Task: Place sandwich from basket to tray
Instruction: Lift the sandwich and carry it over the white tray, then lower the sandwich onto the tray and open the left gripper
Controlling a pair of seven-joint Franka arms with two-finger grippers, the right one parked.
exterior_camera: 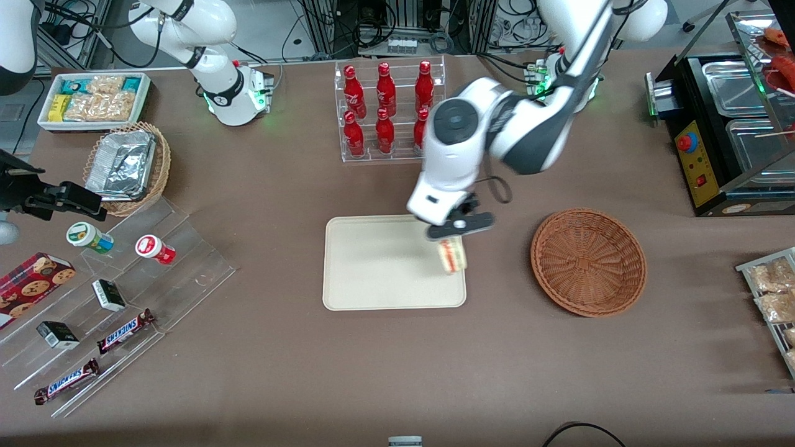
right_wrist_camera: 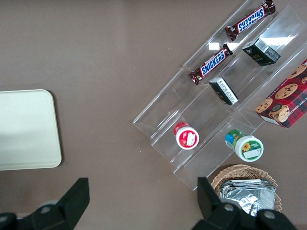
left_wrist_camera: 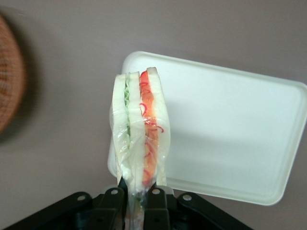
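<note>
My left gripper (exterior_camera: 458,236) hangs over the cream tray (exterior_camera: 372,264), at the tray's end nearest the basket, and is shut on the sandwich (exterior_camera: 452,256). The wrist view has the clear-wrapped sandwich (left_wrist_camera: 139,129) pinched at its narrow end between the two black fingers (left_wrist_camera: 158,203), with white bread and green and red-orange filling showing. It hangs above the edge of the tray (left_wrist_camera: 230,129). The reddish-brown wicker basket (exterior_camera: 588,261) sits beside the tray toward the working arm's end, with nothing in it, and its rim (left_wrist_camera: 9,81) shows in the wrist view.
A clear rack of red bottles (exterior_camera: 388,112) stands farther from the front camera than the tray. A stepped acrylic stand (exterior_camera: 112,298) with snacks and a foil-filled basket (exterior_camera: 127,164) lie toward the parked arm's end. A black food warmer (exterior_camera: 726,130) stands near the working arm's end.
</note>
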